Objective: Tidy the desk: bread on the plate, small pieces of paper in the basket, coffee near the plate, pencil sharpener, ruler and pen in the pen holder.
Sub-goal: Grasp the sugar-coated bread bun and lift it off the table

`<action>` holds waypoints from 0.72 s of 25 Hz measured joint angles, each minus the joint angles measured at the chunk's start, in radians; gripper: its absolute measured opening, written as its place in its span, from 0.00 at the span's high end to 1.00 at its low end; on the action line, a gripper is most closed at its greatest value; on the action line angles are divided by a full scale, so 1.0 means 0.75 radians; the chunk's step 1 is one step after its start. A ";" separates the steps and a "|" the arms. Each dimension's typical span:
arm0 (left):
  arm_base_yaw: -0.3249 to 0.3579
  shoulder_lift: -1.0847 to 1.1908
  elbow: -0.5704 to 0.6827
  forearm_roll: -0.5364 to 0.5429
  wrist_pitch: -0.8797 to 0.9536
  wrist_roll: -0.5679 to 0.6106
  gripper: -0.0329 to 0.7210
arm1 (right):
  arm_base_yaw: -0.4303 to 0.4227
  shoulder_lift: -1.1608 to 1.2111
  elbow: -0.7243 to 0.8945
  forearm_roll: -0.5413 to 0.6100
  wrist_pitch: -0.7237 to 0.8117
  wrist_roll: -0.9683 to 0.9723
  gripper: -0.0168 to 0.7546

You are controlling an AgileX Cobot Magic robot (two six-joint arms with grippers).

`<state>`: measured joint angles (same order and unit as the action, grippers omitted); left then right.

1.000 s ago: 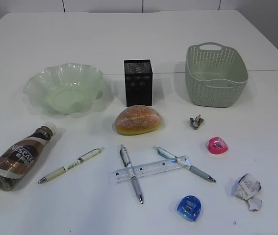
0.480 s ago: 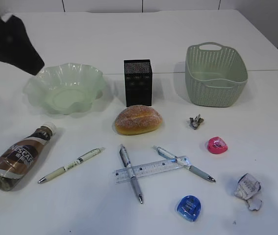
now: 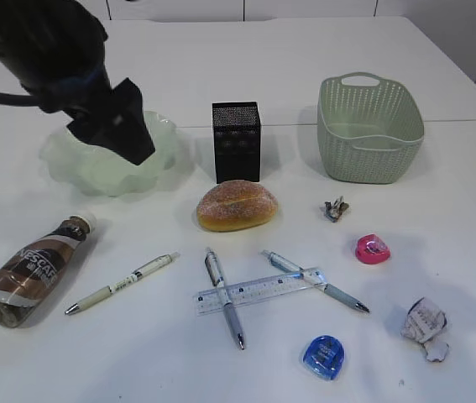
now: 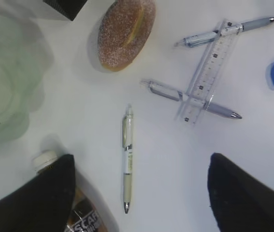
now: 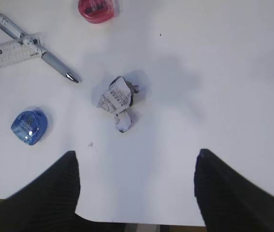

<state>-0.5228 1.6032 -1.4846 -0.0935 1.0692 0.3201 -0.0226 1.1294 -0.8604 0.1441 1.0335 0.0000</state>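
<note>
The surface is wide and white; its far half is bare, and a seam runs across behind the basket. Its near edge shows in the right wrist view, just below the white paper wad.

Back row: plate, black pen holder, basket, well apart. The bread sits just in front of the holder. The small grey wad and pink sharpener lie right of it. The coffee lies on its side at the left. Three pens lie in front: one alone, two under the ruler. The blue sharpener is nearest.

The left arm reaches in over the plate, its fingers spread wide above the lone pen, holding nothing. The right fingers hang apart and empty over the near edge, above the white wad.
</note>
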 joint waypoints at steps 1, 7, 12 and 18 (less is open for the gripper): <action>-0.013 0.027 -0.022 0.021 0.000 0.003 0.14 | 0.000 0.005 -0.004 0.000 0.000 0.000 0.24; -0.090 0.219 -0.183 0.108 -0.006 0.005 0.15 | 0.000 0.146 -0.096 0.005 -0.003 0.000 0.24; -0.144 0.387 -0.284 0.125 -0.028 0.008 0.16 | 0.000 0.197 -0.096 0.005 -0.005 0.000 0.24; -0.164 0.506 -0.328 0.204 -0.093 0.008 0.17 | 0.000 0.237 -0.096 0.005 -0.006 0.000 0.24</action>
<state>-0.6457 1.9829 -1.7302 0.0593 0.9994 0.3260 -0.0226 1.3070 -0.9325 0.1480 1.0288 0.0000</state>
